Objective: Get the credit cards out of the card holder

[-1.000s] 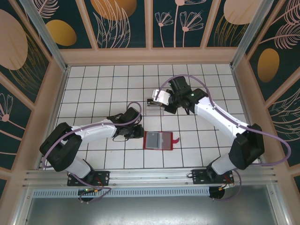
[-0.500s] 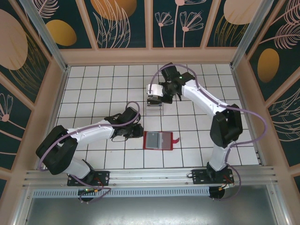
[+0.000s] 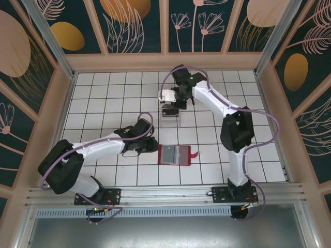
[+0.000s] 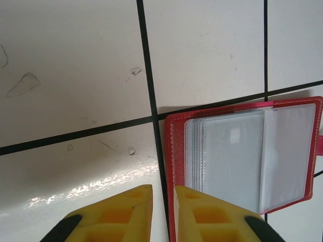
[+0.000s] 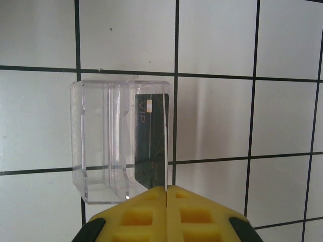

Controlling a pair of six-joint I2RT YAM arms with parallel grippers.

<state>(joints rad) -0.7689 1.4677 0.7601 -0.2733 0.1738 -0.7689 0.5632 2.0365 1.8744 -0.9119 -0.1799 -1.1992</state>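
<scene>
The red card holder [image 3: 175,154] lies open on the tiles, with no credit cards to be seen in its clear pockets. My left gripper [image 3: 151,145] rests at its left edge. In the left wrist view the left gripper [image 4: 163,187] has its jaws a narrow slit apart with nothing between them, and the right fingertip [image 4: 197,201] lies over the card holder's red border [image 4: 174,151]. My right gripper [image 5: 166,187] is shut on a thin pale card [image 5: 165,141] seen edge-on. In the top view the right gripper [image 3: 168,110] hangs over the far side of a clear plastic box.
The clear plastic box [image 3: 170,122] stands just behind the card holder, and a dark card marked VIP [image 5: 150,136] stands inside the box [image 5: 101,146]. A wooden rim [image 3: 165,62] walls the white tiled table. The right arm arches over the table's far middle.
The right arm has folded in from the right, its wrist swinging left and farther back while its gripper stays over the clear box. The left arm and the card holder have not moved.
</scene>
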